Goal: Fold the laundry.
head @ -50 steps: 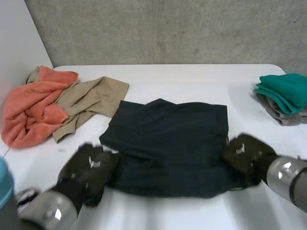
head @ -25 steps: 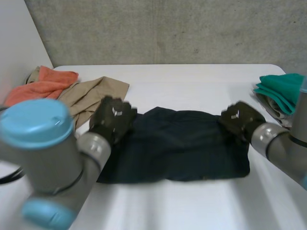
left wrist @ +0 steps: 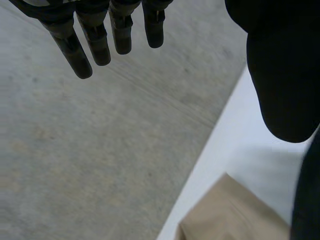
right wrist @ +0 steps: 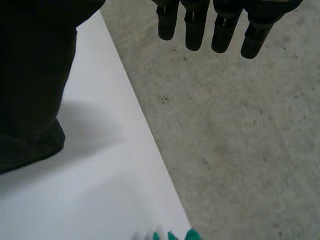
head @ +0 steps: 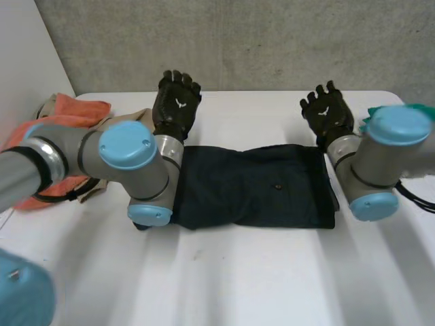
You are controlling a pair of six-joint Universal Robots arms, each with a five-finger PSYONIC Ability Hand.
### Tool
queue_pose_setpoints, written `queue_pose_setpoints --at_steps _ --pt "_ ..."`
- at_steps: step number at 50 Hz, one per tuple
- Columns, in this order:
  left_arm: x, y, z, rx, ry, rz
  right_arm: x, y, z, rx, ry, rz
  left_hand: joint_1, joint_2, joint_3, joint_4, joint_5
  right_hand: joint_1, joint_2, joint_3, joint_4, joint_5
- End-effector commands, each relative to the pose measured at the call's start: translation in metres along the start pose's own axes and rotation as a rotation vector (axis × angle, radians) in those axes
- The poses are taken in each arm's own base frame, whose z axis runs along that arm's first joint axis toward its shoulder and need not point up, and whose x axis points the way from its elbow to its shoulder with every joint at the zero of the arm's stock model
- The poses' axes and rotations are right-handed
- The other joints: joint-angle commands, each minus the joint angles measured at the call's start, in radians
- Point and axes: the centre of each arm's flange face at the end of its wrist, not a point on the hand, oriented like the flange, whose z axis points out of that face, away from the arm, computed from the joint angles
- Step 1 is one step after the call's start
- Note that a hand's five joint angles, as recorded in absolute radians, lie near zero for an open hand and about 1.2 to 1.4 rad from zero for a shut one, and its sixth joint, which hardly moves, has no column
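Note:
A dark navy garment [head: 255, 187] lies folded into a flat band across the middle of the white table [head: 245, 278]. My left hand [head: 175, 102] is raised above the garment's far left corner, fingers [left wrist: 95, 40] straight and spread, holding nothing. My right hand [head: 327, 113] is raised above the far right corner, fingers [right wrist: 220, 30] straight too, and empty. In the right wrist view a dark edge of the garment [right wrist: 30, 100] lies on the table below the hand.
An orange towel [head: 64, 119] and a tan garment [head: 129, 125] lie heaped at the table's left side. A folded teal cloth on a grey one [head: 387, 112] sits at the right edge. A concrete wall [head: 258, 41] stands behind the table.
Both hands carried the garment's near edge over to the far edge, folding it in half. They have since let go, opened, and lifted clear toward the back.

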Motion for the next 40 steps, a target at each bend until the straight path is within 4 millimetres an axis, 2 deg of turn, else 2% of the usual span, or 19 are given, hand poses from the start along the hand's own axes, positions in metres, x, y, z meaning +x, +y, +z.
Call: queue_pose_setpoints --at_steps 1,2,7,11,17,19,21,22,26,31,37,39,40 --pt "-0.029 -0.039 -0.044 0.014 0.015 -0.061 0.027 -0.034 -0.079 -0.197 -0.236 0.273 -0.019 -0.035 -0.038 -0.029 -0.046 -0.003 0.007 0.016 0.012 0.004" --pt "-0.030 -0.042 -0.050 0.014 0.024 -0.065 0.021 -0.027 -0.092 -0.271 -0.316 0.339 -0.022 -0.037 -0.041 -0.031 -0.049 0.018 0.027 0.037 0.033 0.025" --pt "-0.028 -0.044 -0.080 -0.006 0.072 -0.101 0.005 -0.003 -0.115 -0.391 -0.448 0.460 -0.022 -0.038 -0.041 -0.032 -0.049 0.080 0.089 0.098 0.095 0.087" --pt "-0.022 -0.039 -0.094 -0.030 0.106 -0.127 -0.004 0.007 -0.118 -0.369 -0.455 0.475 -0.022 -0.038 -0.041 -0.032 -0.049 0.156 0.165 0.175 0.171 0.163" --pt "-0.012 -0.038 -0.101 -0.037 0.136 -0.137 -0.015 0.014 -0.110 -0.305 -0.420 0.454 -0.022 -0.038 -0.041 -0.032 -0.049 0.279 0.289 0.298 0.294 0.286" --pt "-0.011 -0.036 -0.101 -0.041 0.139 -0.137 -0.022 0.024 -0.104 -0.311 -0.408 0.448 -0.022 -0.038 -0.041 -0.032 -0.049 0.487 0.496 0.505 0.502 0.494" --pt "-0.010 -0.035 -0.101 -0.044 0.142 -0.136 -0.023 0.028 -0.101 -0.313 -0.390 0.438 -0.022 -0.038 -0.041 -0.032 -0.049 0.885 0.894 0.903 0.900 0.892" --pt "-0.010 -0.035 -0.101 -0.045 0.141 -0.136 -0.022 0.031 -0.098 -0.310 -0.357 0.427 -0.022 -0.038 -0.041 -0.032 -0.049 1.168 1.177 1.187 1.183 1.175" --pt "-0.010 -0.032 -0.102 -0.053 0.143 -0.134 -0.014 0.036 -0.091 -0.302 -0.269 0.393 -0.022 -0.038 -0.041 -0.032 -0.049 1.171 1.180 1.190 1.186 1.178" --pt "-0.010 -0.032 -0.104 -0.055 0.145 -0.132 -0.008 0.043 -0.099 -0.329 -0.258 0.316 -0.022 -0.038 -0.041 -0.032 -0.049 1.171 1.180 1.190 1.186 1.178" --pt "-0.016 -0.036 -0.108 -0.052 0.140 -0.133 0.036 0.051 -0.106 -0.352 -0.184 0.158 -0.022 -0.038 -0.041 -0.032 -0.049 1.171 1.180 1.190 1.186 1.178" --pt "-0.022 -0.040 -0.110 -0.042 0.130 -0.137 0.040 0.052 -0.106 -0.351 -0.180 0.147 -0.022 -0.038 -0.041 -0.032 -0.049 1.171 1.180 1.190 1.186 1.178" --pt "-0.023 -0.040 -0.111 -0.042 0.130 -0.137 0.040 0.051 -0.106 -0.349 -0.185 0.145 -0.022 -0.038 -0.041 -0.032 -0.049 0.969 0.978 0.987 0.984 0.976"
